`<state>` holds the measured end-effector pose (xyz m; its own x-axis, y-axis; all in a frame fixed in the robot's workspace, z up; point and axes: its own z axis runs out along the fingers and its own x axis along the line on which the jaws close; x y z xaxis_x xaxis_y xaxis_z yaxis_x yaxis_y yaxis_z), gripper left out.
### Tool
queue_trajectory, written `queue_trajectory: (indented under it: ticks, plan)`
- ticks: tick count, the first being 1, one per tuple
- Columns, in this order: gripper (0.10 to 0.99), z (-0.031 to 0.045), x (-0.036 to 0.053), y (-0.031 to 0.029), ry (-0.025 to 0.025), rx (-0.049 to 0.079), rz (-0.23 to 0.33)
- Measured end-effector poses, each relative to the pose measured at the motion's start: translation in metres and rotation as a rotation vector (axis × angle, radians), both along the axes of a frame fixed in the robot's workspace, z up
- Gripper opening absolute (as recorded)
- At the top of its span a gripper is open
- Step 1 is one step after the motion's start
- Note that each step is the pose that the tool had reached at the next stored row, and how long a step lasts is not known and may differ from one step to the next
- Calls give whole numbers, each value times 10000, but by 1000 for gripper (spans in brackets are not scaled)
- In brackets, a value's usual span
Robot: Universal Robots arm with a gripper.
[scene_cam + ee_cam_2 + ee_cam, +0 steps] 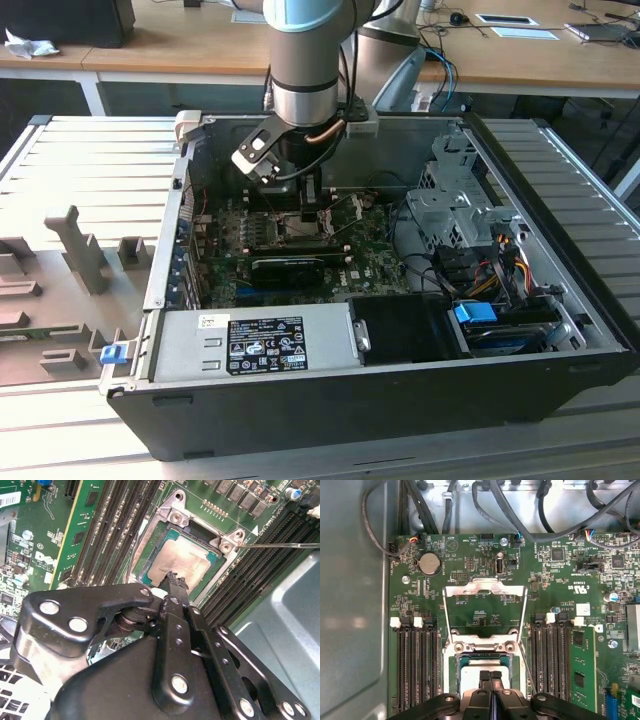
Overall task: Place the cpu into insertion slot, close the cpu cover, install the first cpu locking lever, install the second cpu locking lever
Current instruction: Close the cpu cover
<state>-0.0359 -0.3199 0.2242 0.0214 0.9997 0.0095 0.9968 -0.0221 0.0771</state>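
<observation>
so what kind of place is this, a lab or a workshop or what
Probably a robotics lab or test workshop: an open computer case lies on a ribbed metal table, a robot arm reaches down into it over the green motherboard, and wooden desks with cables and gear stand behind.

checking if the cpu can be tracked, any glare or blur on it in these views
Second wrist view: pale sheen on the cpu, edges readable, the dark fingers cover its near edge. First wrist view: even light, faint bright patches on the case wall.
</observation>
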Motion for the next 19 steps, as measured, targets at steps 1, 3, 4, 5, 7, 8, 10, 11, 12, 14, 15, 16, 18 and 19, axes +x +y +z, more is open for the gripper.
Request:
queue_trajectory:
  ticks: [1,3,4,5,7,8,10,11,12,14,15,16,18,19]
  plan:
    - [106,8,0,0,1,-2,1]
    - [106,20,0,0,0,-4,1]
    - [106,26,0,0,0,-4,1]
    - [106,33,0,0,0,-4,1]
    - [106,60,0,0,0,-4,1]
    - [106,71,0,1,0,-4,1]
    - [106,78,0,0,0,-4,1]
    - [106,81,0,0,-1,-3,1]
    - [106,82,0,0,-1,-2,1]
    - [106,94,0,0,0,-6,1]
    - [106,95,0,0,0,-6,0]
    - [106,97,0,0,0,-4,1]
    - [106,102,0,0,0,-4,1]
    - [106,105,0,0,0,-4,1]
